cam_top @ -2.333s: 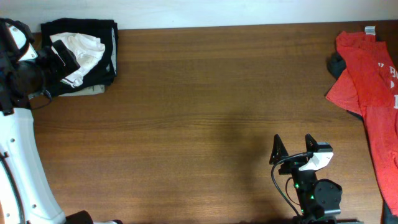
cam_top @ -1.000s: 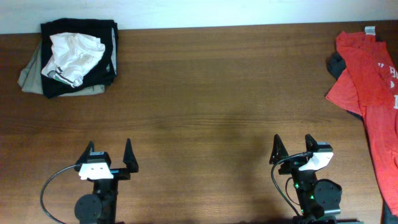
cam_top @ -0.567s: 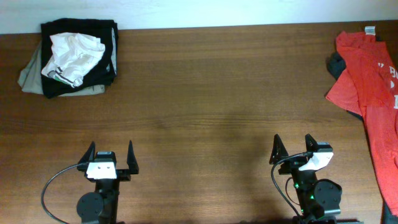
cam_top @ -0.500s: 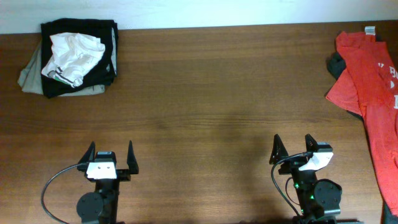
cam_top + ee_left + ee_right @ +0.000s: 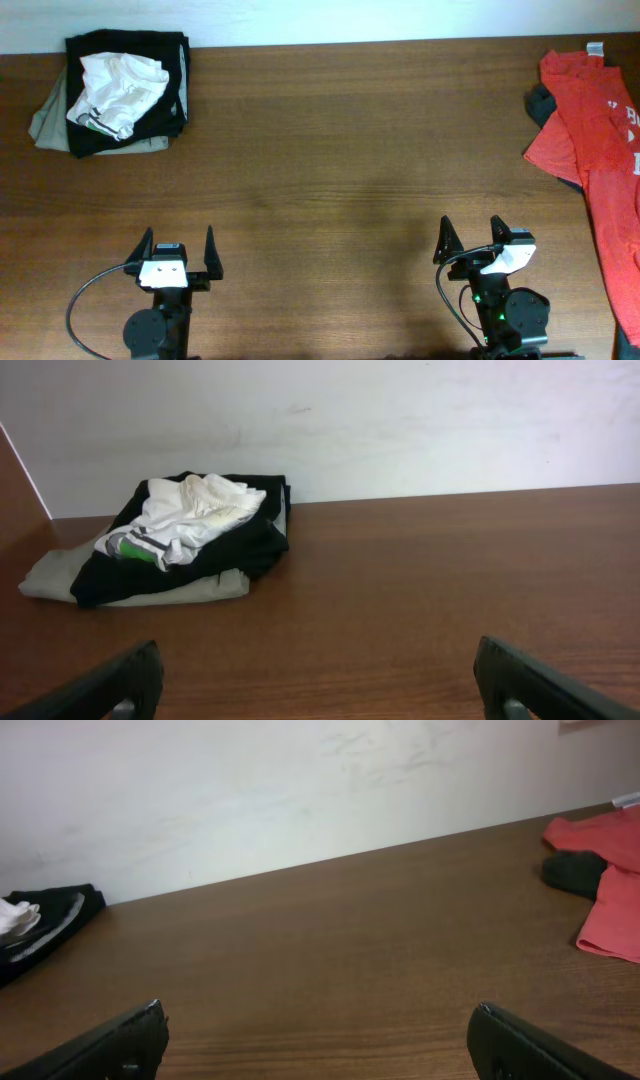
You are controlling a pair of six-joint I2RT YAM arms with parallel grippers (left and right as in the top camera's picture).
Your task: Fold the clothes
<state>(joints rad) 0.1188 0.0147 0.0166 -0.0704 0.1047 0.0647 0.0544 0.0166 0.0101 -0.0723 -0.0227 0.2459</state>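
The clothes, a white T-shirt (image 5: 120,88), lie bunched on a black garment at the table's far left corner. The same T-shirt (image 5: 195,510) shows far ahead in the left wrist view, with a small dark and green mark at its lower edge, and a sliver of it (image 5: 10,916) sits at the left border of the right wrist view. My left gripper (image 5: 177,240) rests near the front edge, open and holding nothing; in its own view the left gripper (image 5: 318,660) frames bare wood. My right gripper (image 5: 470,228) is open and empty at the front right, as the right gripper (image 5: 318,1015) shows.
The black garment (image 5: 160,60) lies on a beige one (image 5: 45,120). A red shirt with white print (image 5: 590,130) is spread along the right edge over a small dark item (image 5: 540,100). A white wall (image 5: 400,420) runs behind the table.
My left arm has pulled back from the pile at the far left to the front edge, and the white T-shirt stays on the pile. The right arm has not moved.
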